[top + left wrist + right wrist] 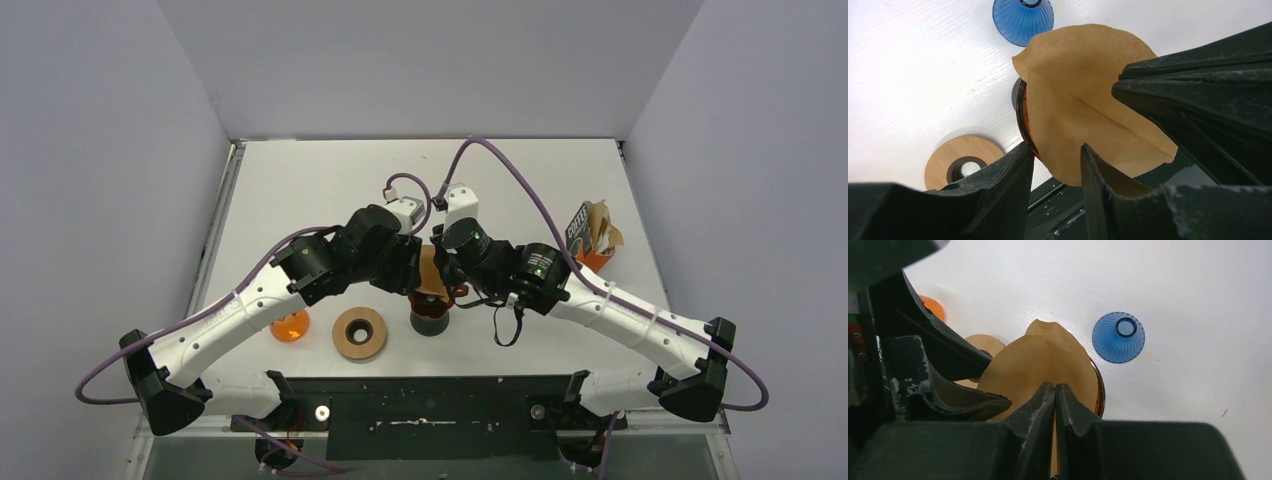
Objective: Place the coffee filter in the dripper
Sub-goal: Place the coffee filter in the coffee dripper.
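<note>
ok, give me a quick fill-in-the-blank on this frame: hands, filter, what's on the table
1. The right hand is shut on the brown paper coffee ___.
2. The ribbed dripper standing apart on the table, to its right in the right wrist view, is coloured ___.
3. The flat ring beside the orange dripper is made of ___.
Missing words: filter; blue; wood.

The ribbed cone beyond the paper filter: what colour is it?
The cone is blue, finely ribbed; clearest in the right wrist view.
</note>
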### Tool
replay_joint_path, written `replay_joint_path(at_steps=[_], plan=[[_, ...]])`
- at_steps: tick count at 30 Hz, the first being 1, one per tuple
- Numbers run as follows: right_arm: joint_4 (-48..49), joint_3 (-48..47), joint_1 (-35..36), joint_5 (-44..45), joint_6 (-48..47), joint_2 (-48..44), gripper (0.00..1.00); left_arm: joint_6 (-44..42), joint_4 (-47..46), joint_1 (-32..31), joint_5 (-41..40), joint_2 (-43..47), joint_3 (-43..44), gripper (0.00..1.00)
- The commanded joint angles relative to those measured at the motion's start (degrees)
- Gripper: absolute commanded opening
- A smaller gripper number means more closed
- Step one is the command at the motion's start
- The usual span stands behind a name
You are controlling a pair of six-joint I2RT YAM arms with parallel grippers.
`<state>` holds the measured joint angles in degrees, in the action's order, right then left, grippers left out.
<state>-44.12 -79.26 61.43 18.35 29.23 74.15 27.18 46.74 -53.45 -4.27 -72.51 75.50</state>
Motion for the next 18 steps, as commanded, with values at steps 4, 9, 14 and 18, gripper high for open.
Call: replay_joint_path(at_steps=[4,9,14,18], plan=[[5.1,4.7,-0.9,-2.9,1.5,-1.6,0.05,0.3,-7.8,-0.5,1.7,4.8,-2.8,0.39],[6.3,6.3,-1.1,-3.1,2.4,-2.8,0.05,0.9,-9.6,-0.4,1.2,7.1,-4.9,0.41],[6.8,6.9,-1.2,-4.3,2.6,-2.5,0.05,1.4,-12.4,-0.5,1.9,9.1,-6.8,0.42],[6.3,6.2,-1.3,-5.4,2.2,-1.2,0.05,1.1,-14.8,-0.4,2.2,10.9,-8.2,0.43]])
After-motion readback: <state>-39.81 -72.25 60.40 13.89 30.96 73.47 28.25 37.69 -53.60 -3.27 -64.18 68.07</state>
